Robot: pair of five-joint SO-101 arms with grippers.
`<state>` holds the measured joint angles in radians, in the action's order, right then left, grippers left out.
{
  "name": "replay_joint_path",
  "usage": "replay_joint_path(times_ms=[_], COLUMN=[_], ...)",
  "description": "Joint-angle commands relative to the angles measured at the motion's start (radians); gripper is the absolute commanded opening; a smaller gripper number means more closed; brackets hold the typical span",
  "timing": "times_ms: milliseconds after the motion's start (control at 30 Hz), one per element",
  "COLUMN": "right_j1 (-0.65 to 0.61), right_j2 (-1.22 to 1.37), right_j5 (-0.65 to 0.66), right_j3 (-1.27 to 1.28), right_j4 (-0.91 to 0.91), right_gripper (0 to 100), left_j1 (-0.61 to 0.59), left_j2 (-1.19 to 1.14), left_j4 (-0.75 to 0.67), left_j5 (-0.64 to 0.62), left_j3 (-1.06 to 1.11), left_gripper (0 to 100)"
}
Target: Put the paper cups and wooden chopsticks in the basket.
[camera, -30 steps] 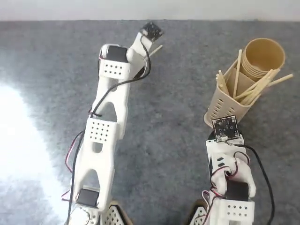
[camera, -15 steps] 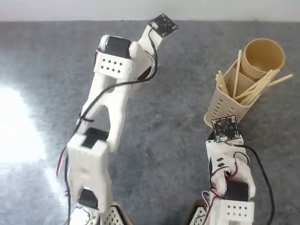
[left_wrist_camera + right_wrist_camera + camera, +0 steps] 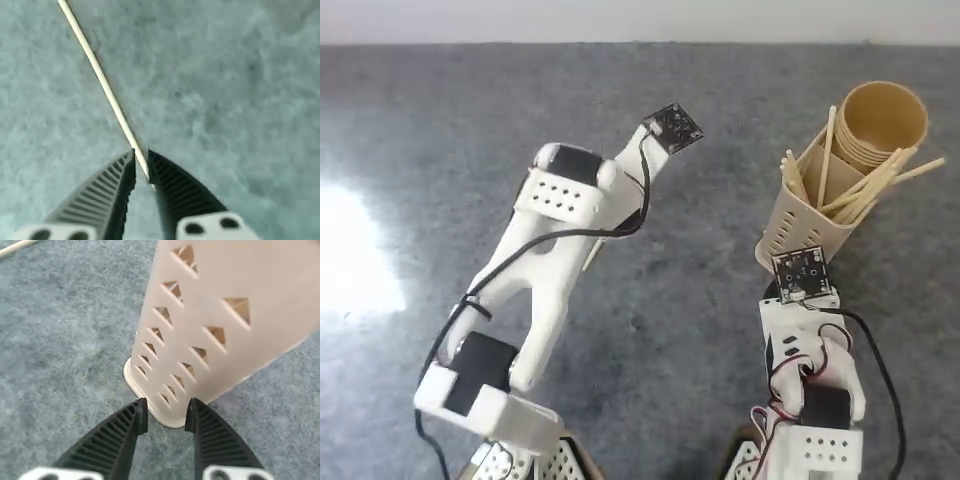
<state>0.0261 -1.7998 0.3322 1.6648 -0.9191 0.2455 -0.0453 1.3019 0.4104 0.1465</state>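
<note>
Gripping a long, thin, pale wooden chopstick (image 3: 102, 82) tight between the closed left fingers (image 3: 109, 192) over the grey tabletop (image 3: 240, 75), with the right fingers (image 3: 117, 440) a little apart by the bottom corner of the tan basket (image 3: 240, 340) holding the cups (image 3: 886, 118).

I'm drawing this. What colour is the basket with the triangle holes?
The basket is beige, clearest in the right wrist view.
</note>
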Motion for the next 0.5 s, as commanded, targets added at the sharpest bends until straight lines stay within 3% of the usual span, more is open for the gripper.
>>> replay_joint_path(times_ms=[0,233,467], right_j1=[-0.036,-0.044,-0.044], right_j2=[-0.012,-0.012,-0.012], right_j5=[0.015,0.015,0.015], right_j3=[0.018,0.018,0.018], right_j4=[-0.004,-0.004,-0.004], right_gripper=[13.6,13.6,13.6], left_j1=[-0.015,-0.015,-0.118], left_j2=[0.063,0.041,-0.238], left_j4=[-0.126,-0.232,-0.284], left_j5=[-0.06,-0.061,-0.061], left_j3=[0.033,0.041,-0.088], left_gripper=[14,16,17])
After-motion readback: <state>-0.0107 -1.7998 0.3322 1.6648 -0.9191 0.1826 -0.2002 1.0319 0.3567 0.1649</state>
